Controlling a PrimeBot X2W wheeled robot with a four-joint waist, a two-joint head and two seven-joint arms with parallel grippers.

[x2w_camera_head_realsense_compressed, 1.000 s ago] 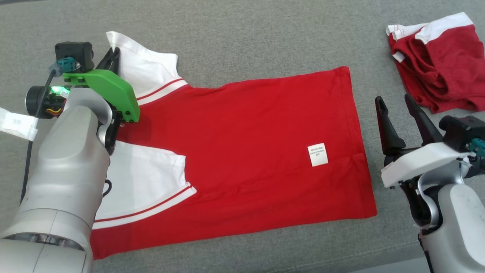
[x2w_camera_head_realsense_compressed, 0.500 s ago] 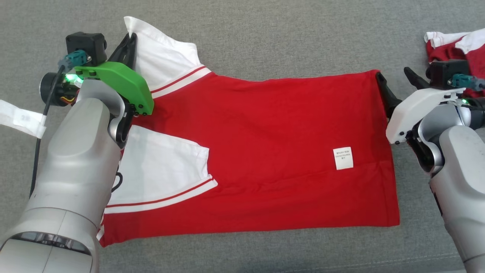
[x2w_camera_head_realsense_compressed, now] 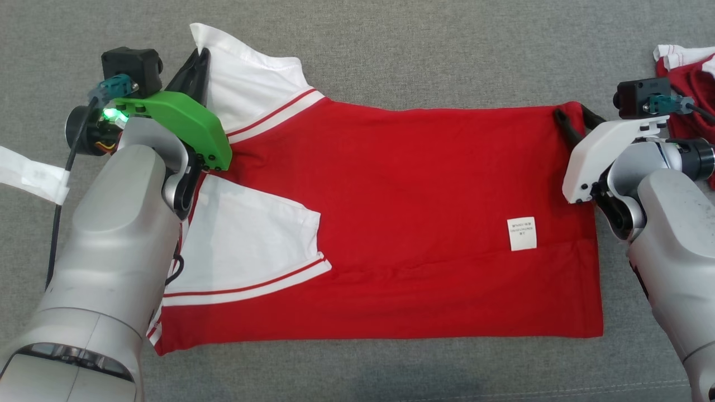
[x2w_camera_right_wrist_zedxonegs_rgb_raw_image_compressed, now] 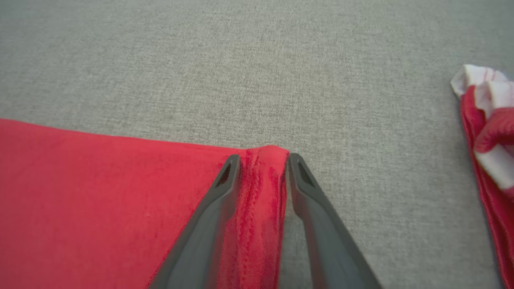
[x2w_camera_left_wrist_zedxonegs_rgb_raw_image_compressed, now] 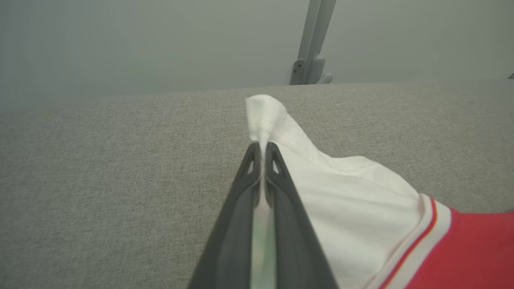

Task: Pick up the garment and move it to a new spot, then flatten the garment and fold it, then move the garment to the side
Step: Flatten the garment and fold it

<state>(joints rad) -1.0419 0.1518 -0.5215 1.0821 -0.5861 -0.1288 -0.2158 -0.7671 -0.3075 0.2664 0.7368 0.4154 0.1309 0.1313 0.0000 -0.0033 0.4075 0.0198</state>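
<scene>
The garment (x2w_camera_head_realsense_compressed: 402, 212) is a red shirt with white sleeves, spread flat on the grey fabric surface with a white label (x2w_camera_head_realsense_compressed: 522, 233) facing up. My left gripper (x2w_camera_head_realsense_compressed: 198, 56) is shut on the tip of the far white sleeve (x2w_camera_left_wrist_zedxonegs_rgb_raw_image_compressed: 353, 200), and cloth pokes out past its fingertips (x2w_camera_left_wrist_zedxonegs_rgb_raw_image_compressed: 261, 146). My right gripper (x2w_camera_head_realsense_compressed: 571, 114) straddles the garment's far hem corner. In the right wrist view the red hem (x2w_camera_right_wrist_zedxonegs_rgb_raw_image_compressed: 261, 192) bunches between the two fingers of the right gripper (x2w_camera_right_wrist_zedxonegs_rgb_raw_image_compressed: 263, 158). Its jaws stand partly apart, with a gap left on the right side.
A second crumpled red and white garment (x2w_camera_head_realsense_compressed: 690, 72) lies at the far right, close to my right wrist (x2w_camera_right_wrist_zedxonegs_rgb_raw_image_compressed: 490, 132). A white tag (x2w_camera_head_realsense_compressed: 28, 178) hangs on the left arm's cable. A grey post (x2w_camera_left_wrist_zedxonegs_rgb_raw_image_compressed: 313, 44) stands beyond the surface's far edge.
My right gripper has moved from beside the hem up to the garment's far hem corner, and its jaws have narrowed around the cloth. The left gripper keeps its hold on the sleeve. The camera has shifted.
</scene>
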